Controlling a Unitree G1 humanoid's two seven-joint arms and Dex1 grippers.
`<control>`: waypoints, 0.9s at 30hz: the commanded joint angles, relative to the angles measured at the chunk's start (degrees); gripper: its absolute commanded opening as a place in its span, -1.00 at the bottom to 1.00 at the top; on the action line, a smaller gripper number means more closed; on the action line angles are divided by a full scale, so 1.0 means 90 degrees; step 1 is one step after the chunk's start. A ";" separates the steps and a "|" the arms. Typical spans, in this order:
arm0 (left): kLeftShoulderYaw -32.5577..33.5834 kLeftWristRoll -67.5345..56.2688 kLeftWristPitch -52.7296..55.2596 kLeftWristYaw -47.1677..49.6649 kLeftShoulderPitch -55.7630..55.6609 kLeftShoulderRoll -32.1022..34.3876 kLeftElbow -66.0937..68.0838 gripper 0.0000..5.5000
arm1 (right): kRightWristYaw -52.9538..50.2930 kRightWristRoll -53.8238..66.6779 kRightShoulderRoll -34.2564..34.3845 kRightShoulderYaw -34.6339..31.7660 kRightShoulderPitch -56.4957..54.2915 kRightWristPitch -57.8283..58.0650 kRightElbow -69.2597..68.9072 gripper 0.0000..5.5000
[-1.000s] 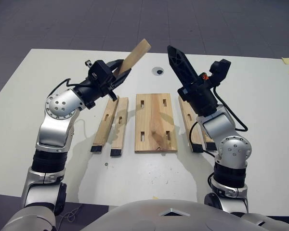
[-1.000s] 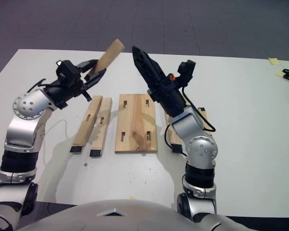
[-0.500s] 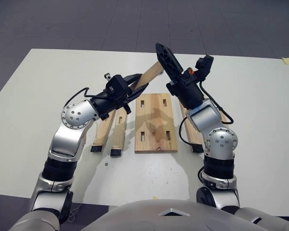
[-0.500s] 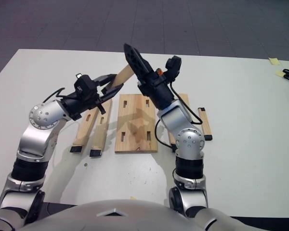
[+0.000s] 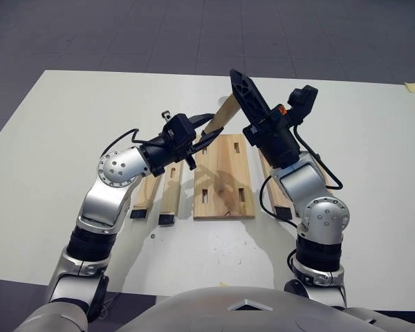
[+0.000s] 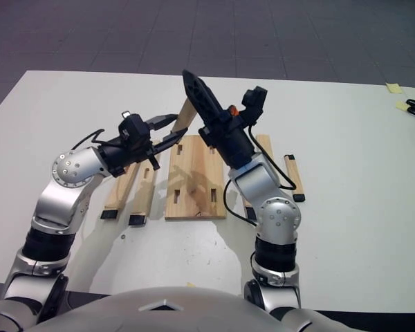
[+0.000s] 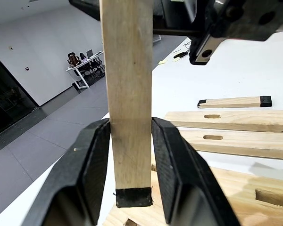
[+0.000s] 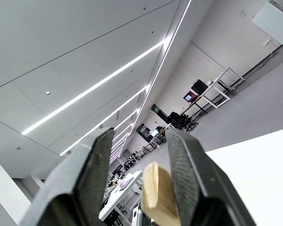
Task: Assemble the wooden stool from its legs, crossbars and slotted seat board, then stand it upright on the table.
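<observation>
Above slotted seat board, left hand clamps flat black-capped crossbar (pale wood); right hand gapes round its tip.

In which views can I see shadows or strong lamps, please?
Left eye view: soft shadows of the arms lie on the seat board and the white table. Right wrist view: bright ceiling light strips show behind the open right end effector and the wooden piece's tip.
</observation>
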 commanded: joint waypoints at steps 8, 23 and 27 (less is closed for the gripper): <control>-0.0123 0.0070 0.0002 0.0101 0.0217 -0.0095 -0.0205 -0.52 | -0.0225 0.0013 -0.0029 0.0003 0.0384 -0.0031 -0.0219 -0.88; -0.0196 0.0346 0.0168 0.1004 0.0806 -0.0659 -0.0835 -0.52 | -0.0684 0.0858 -0.0929 -0.0524 0.0334 0.0485 -0.0147 -1.00; -0.0122 0.0481 0.0175 0.1124 0.0982 -0.0612 -0.0918 -0.52 | -0.0105 0.0549 -0.1474 -0.0656 0.0151 0.0448 -0.0360 -0.88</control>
